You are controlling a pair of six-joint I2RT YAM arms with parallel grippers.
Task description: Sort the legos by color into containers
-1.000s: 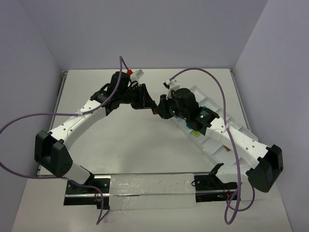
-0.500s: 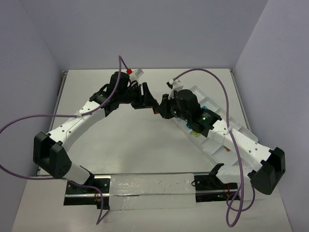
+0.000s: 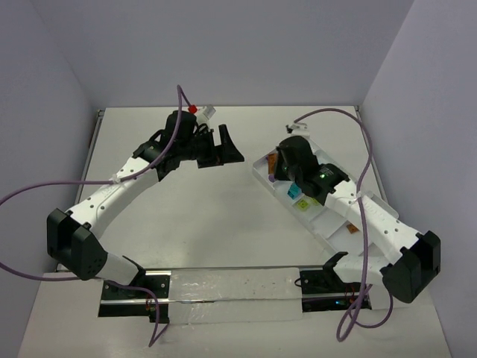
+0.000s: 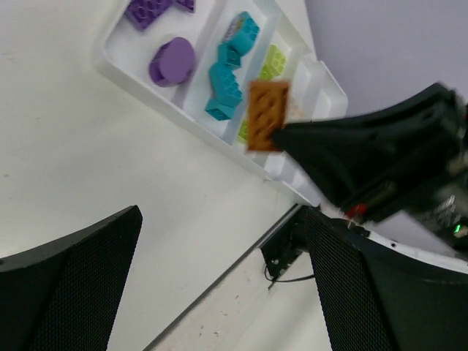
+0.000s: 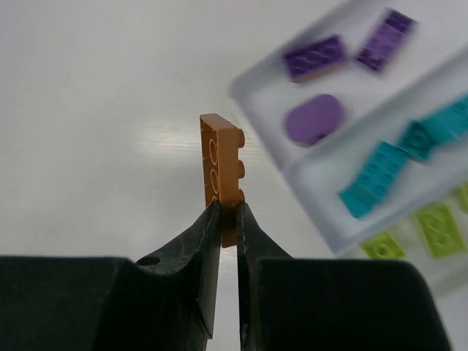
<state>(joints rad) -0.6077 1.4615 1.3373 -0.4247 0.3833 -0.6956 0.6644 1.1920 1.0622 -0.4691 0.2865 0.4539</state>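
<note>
White worktop, tray at rt. Your R wrist cam shows what top cam hides: right gripper pinching orange brick near tray's purple end; left gripper wide open, empty.

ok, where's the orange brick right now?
The orange brick is pinched upright in the right gripper, in the air beside the end of the white tray holding purple bricks; clearest in the right wrist view.

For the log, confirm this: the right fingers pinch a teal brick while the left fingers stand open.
Wrong colour: the brick the right fingers pinch is orange-brown, not teal, as the right wrist view shows. The left fingers do stand open.
</note>
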